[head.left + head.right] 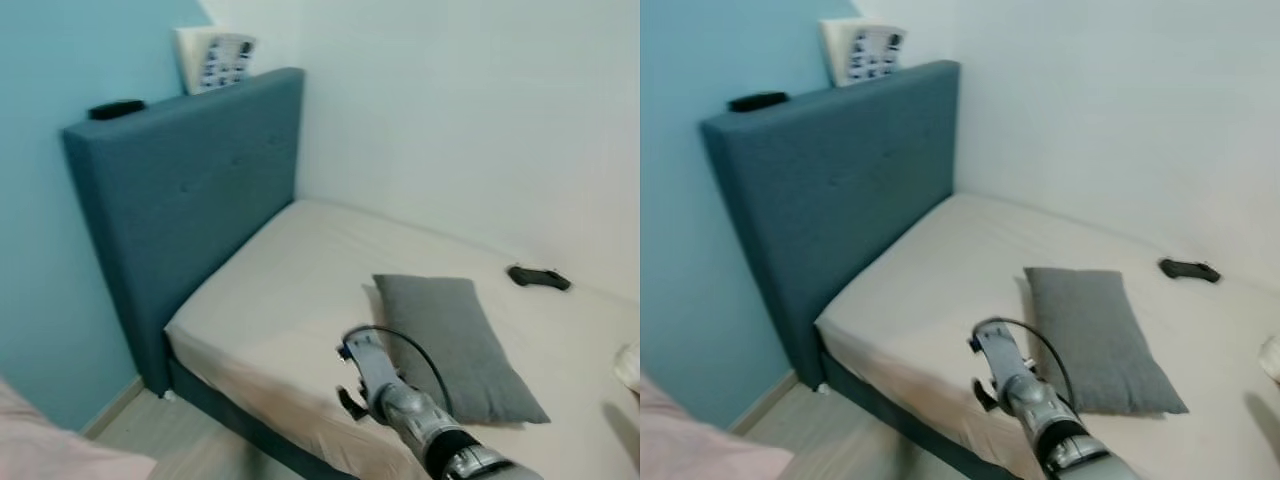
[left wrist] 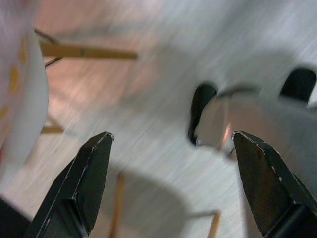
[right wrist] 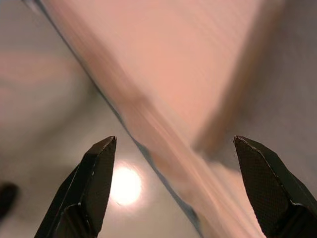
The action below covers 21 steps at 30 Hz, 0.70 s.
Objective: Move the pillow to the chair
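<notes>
Head view: grey pillow (image 1: 455, 343) on bed (image 1: 300, 290) | wrist views: left tool (image 2: 171, 186), right tool (image 3: 173, 186) wide.

We see a bed (image 1: 300, 290); on it a pillow (image 1: 455, 345) near, a black object (image 1: 538, 277) far right.

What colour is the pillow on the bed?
The pillow is plain dark grey, lying on the beige bed; the right eye view shows it best.
</notes>
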Available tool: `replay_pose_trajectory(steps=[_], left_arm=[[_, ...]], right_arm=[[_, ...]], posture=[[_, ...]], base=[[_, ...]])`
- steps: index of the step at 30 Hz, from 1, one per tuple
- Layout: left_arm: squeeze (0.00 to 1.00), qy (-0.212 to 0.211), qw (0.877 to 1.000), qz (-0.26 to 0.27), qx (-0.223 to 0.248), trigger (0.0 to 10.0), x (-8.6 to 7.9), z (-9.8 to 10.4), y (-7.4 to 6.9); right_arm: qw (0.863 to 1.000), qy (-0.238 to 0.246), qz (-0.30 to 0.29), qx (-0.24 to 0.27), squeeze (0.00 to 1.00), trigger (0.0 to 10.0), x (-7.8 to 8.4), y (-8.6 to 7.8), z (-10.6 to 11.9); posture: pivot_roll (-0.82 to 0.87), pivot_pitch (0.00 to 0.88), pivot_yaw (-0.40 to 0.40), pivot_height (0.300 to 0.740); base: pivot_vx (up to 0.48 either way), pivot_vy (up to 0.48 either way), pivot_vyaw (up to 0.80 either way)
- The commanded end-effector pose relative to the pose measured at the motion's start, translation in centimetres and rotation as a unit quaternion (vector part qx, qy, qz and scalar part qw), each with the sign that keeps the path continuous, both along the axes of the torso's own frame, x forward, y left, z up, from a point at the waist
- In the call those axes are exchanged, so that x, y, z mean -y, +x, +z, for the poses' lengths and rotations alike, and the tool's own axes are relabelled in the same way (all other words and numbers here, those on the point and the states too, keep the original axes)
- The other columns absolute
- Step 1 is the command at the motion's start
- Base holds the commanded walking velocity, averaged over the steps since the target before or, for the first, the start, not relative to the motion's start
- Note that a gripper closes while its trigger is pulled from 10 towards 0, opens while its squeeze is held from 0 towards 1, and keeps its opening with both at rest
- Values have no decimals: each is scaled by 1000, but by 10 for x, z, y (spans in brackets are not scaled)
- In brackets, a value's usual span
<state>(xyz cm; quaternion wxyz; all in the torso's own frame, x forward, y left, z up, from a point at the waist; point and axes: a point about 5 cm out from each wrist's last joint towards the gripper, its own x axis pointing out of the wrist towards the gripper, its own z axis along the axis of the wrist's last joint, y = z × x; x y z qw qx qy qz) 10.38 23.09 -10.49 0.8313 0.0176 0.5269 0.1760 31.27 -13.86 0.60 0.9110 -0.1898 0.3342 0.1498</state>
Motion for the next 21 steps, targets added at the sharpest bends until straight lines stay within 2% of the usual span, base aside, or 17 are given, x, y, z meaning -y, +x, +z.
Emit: replay_pose_trajectory(steps=[1,2,3,4,6,7,8,9,10,12,13,14,17,21], left_arm=[[0,7,1000,14,-13,10000,-6,-1,-10],[0,7,1000,14,-13,10000,-6,-1,-10],[0,7,1000,15,-13,10000,-7,-1,-10],[0,8,1000,17,-12,10000,-8,-1,-10],[0,8,1000,17,-12,10000,-8,-1,-10],[0,7,1000,18,-12,10000,-8,-1,-10],[0,7,1000,18,-12,10000,-8,-1,-10],[0,6,1000,19,-11,10000,-8,-1,-9],[0,6,1000,19,-11,10000,-8,-1,-9],[0,4,1000,19,-8,10000,-6,0,-6],[0,4,1000,19,-8,10000,-6,0,-6],[0,2,1000,18,-6,10000,-5,0,-4],[0,-1,1000,14,-5,10000,-3,0,-2],[0,-5,1000,9,-4,10000,1,-1,0]], right_arm=[[998,-27,5,-51,0,10000,6,-25,-25],[998,-27,5,-51,0,10000,6,-25,-25],[996,-41,3,-81,0,10000,13,-42,-39],[991,-52,-4,-126,0,10000,22,-66,-57],[991,-52,-4,-126,0,10000,22,-66,-57],[986,-58,-6,-157,0,10000,27,-83,-68],[986,-58,-6,-157,0,10000,27,-83,-68],[980,-68,-12,-189,0,10000,34,-103,-79],[980,-68,-12,-189,0,10000,34,-103,-79],[972,-83,-12,-221,0,10000,40,-126,-91],[972,-83,-12,-221,0,10000,40,-126,-91],[969,-88,-14,-231,0,10000,42,-134,-95],[966,-94,-14,-241,0,10000,45,-142,-98],[963,-107,-1,-245,0,10000,49,-146,-99]], posture=[[117,39,-135,740],[117,39,-135,740],[122,33,-139,740],[127,32,-138,740],[127,32,-138,740],[124,27,-136,740],[124,27,-136,740],[129,18,-135,740],[129,18,-135,740],[124,9,-125,740],[124,9,-125,740],[119,7,-125,740],[116,3,-124,740],[106,0,-128,740]], base=[[0,0,-669],[0,0,-669],[0,0,-788],[0,0,-788],[0,0,-788],[0,0,-788],[0,0,-788],[0,0,-781],[0,0,-781],[0,0,-781],[0,0,-781],[0,0,-781],[0,0,-781],[0,0,-781]])
